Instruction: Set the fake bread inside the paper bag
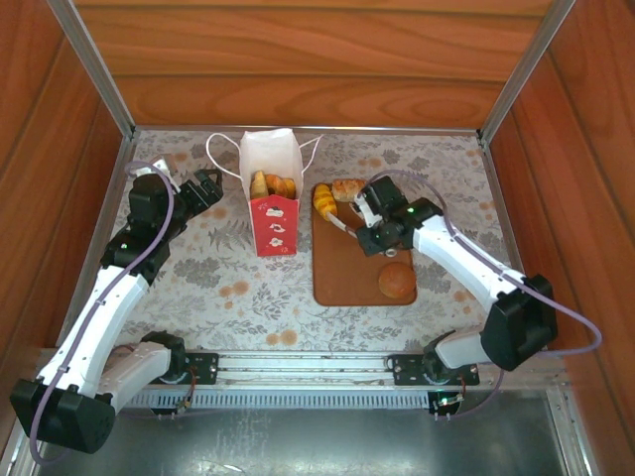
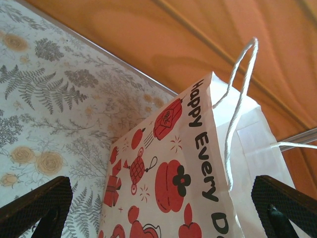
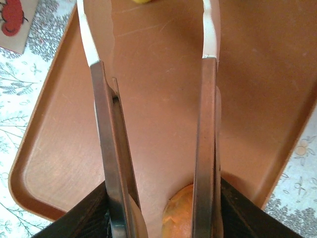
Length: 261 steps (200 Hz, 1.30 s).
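Observation:
The paper bag point(image 1: 271, 203) stands upright left of the brown tray point(image 1: 342, 283), with golden fake bread point(image 1: 273, 184) showing in its open top. On the tray lie a croissant point(image 1: 323, 199), a roll point(image 1: 348, 188) and a round bun point(image 1: 397, 282). My right gripper point(image 1: 375, 234) is shut on the metal tongs point(image 1: 342, 226), whose tips point toward the croissant. In the right wrist view the tong arms point(image 3: 105, 129) run forward over the tray point(image 3: 59, 163), spread apart, with a golden pastry point(image 3: 179, 213) beneath them. My left gripper point(image 1: 210, 186) stands open beside the bag point(image 2: 173, 183).
The tray lies on a floral tablecloth point(image 1: 198, 278). Wooden walls point(image 1: 298, 59) close off the back and both sides. The bag's white cord handles point(image 2: 237, 99) stick up near my left fingers point(image 2: 37, 206).

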### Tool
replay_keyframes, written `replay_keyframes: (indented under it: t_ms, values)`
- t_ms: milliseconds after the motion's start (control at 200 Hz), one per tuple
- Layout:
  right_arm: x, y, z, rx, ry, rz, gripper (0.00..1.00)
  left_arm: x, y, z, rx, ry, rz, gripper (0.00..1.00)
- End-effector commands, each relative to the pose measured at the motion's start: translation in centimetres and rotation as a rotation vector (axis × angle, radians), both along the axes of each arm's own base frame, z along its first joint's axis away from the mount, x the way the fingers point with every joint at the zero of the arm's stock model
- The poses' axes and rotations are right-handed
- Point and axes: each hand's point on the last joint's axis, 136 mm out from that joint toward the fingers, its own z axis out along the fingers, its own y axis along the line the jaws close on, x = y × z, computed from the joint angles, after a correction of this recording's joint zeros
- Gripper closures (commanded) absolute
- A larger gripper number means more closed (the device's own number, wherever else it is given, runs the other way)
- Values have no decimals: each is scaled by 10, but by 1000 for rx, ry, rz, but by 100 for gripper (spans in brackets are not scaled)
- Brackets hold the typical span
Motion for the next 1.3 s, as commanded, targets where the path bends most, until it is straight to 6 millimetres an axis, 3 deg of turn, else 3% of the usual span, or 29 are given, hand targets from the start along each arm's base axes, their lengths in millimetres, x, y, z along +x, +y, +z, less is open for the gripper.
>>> replay_keyframes:
  t_ms: [0,285,610,640,890,1130,1289,1299]
  values:
    - [8,13,2,33,22,-6,51,-2,4,-3,2,7,12,1]
    - [21,21,-11,-16,63,-32,52,-4,5,-4,3,6,16,1]
    - [23,33,-20,-56,82,-5,53,-6,9,-5,10,4,28,1]
    - [22,33,-30,-81,106,-3,53,-6,9,-5,11,5,29,1]
    - [26,31,-37,-133,119,-32,56,-4,10,1,23,-6,31,1]
    - [26,24,-32,-152,94,-73,68,-3,9,0,16,2,25,1]
    - [16,17,-27,-150,98,-81,74,-5,10,-4,19,8,32,1]
    - [15,17,-20,-135,83,-82,74,-5,10,-4,21,8,29,1]
